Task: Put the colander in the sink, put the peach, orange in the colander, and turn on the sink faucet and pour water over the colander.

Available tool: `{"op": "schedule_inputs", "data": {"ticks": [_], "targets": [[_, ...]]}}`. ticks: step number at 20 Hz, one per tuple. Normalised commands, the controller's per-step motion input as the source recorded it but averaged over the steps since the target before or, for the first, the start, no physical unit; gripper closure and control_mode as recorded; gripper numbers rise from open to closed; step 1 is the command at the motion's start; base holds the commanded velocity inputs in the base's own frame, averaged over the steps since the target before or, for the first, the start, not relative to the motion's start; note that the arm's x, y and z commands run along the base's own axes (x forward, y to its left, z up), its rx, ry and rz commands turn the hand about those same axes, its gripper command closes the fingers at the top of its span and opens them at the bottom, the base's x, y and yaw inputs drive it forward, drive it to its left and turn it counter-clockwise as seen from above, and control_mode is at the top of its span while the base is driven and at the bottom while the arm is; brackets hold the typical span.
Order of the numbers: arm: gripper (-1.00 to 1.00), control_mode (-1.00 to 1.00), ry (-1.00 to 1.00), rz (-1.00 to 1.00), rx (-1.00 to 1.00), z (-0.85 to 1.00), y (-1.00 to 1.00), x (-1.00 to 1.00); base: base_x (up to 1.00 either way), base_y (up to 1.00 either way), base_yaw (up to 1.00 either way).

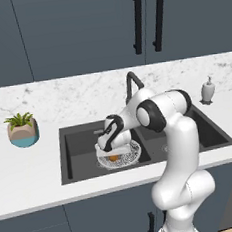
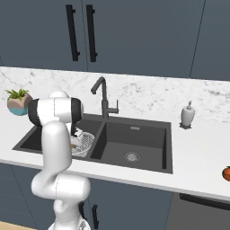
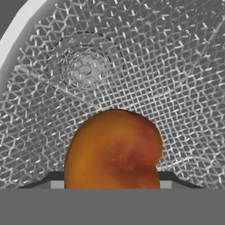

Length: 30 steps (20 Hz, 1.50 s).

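**A:** How do the fingers stand?

**B:** The gripper (image 3: 112, 184) is closed on a fruit, the reddish-orange peach (image 3: 113, 151). In the hand view the fruit sits between the two dark tips at the bottom, and it hides most of them. Behind it lies the white mesh of the colander (image 3: 176, 79), with a round metal drain (image 3: 85, 69) showing through the wire.

**A:** And where is the colander?

**B:** In the left basin of the dark sink (image 1: 77, 164). From the left base view the gripper (image 1: 111, 151) is down inside the bowl of the colander (image 1: 133, 154), and the peach (image 1: 113, 158) shows as an orange spot under the hand. Whether the fruit touches the mesh I cannot tell.

**A:** The arm's pose?

**B:** It rises from the base, bends at a high elbow over the front edge of the counter (image 1: 28, 176), then reaches forward and down, hand pointing into the basin. In the right base view the upper arm covers most of the colander (image 2: 85, 143).

**A:** Anything else of the task?

**B:** The black faucet (image 2: 103, 96) stands behind the divider between the basins. A round orange fruit (image 2: 226, 173) lies at the far right edge of the counter, cut off by the frame. A white soap dispenser (image 2: 187, 114) stands right of the sink, a potted plant (image 1: 22, 129) to its left.
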Motion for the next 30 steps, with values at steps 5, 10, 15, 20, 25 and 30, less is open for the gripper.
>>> {"op": "schedule_inputs", "data": {"ticks": [5, 10, 15, 20, 25, 30], "targets": [[1.00, -1.00, 0.00, 0.00, 0.00, -0.19, 0.00, 0.15, 0.00, 0.00, 0.00], [1.00, -1.00, 0.00, 0.00, 0.00, -0.22, 0.00, 0.07, 0.00, 0.00, 0.00], [1.00, -1.00, 0.00, 0.00, 0.00, -0.27, 0.00, 0.02, 0.00, 0.00, 0.00], [1.00, -1.00, 0.00, 0.00, 0.00, -0.04, 0.00, 0.00, 0.00, 0.00, 0.00], [1.00, -1.00, 0.00, 0.00, 0.00, 0.00, 0.00, 0.00, 0.00, 0.00, 0.00], [-1.00, -1.00, 0.00, 0.00, 0.00, 0.00, 0.00, 0.00, 0.00, 0.00, 0.00]]}}
